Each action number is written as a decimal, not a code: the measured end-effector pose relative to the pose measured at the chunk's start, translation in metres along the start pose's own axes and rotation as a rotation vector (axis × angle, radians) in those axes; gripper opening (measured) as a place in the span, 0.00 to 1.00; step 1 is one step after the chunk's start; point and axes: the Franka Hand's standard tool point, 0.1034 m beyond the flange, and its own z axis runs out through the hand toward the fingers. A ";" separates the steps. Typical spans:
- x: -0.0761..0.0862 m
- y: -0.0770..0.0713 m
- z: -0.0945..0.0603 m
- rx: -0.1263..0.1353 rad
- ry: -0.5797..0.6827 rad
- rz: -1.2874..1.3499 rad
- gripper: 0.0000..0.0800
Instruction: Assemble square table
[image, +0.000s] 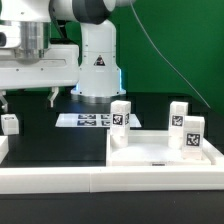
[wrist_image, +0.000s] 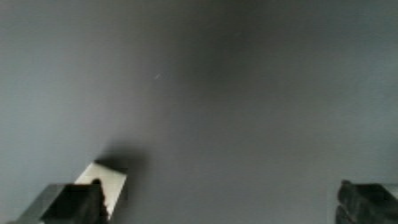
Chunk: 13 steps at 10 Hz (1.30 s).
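Pincer (image: 27, 97): spread wide, nothing held.
Leg (image: 11, 123): just below, off-centre.
Risk: leg is toppled if clipped during descent.

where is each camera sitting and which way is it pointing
Exterior view: off the arm, low at the table's edge, facing the robot base; shows the open gripper, tabletop, legs and marker board.
Wrist view: on the wrist, looking past the fingertips at a blurred grey surface.
Shared: only the gripper.
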 end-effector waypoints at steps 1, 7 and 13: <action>-0.001 0.000 0.000 0.001 -0.001 0.001 0.81; -0.045 0.015 0.016 0.028 -0.021 0.034 0.81; -0.044 0.017 0.026 0.053 -0.165 0.056 0.81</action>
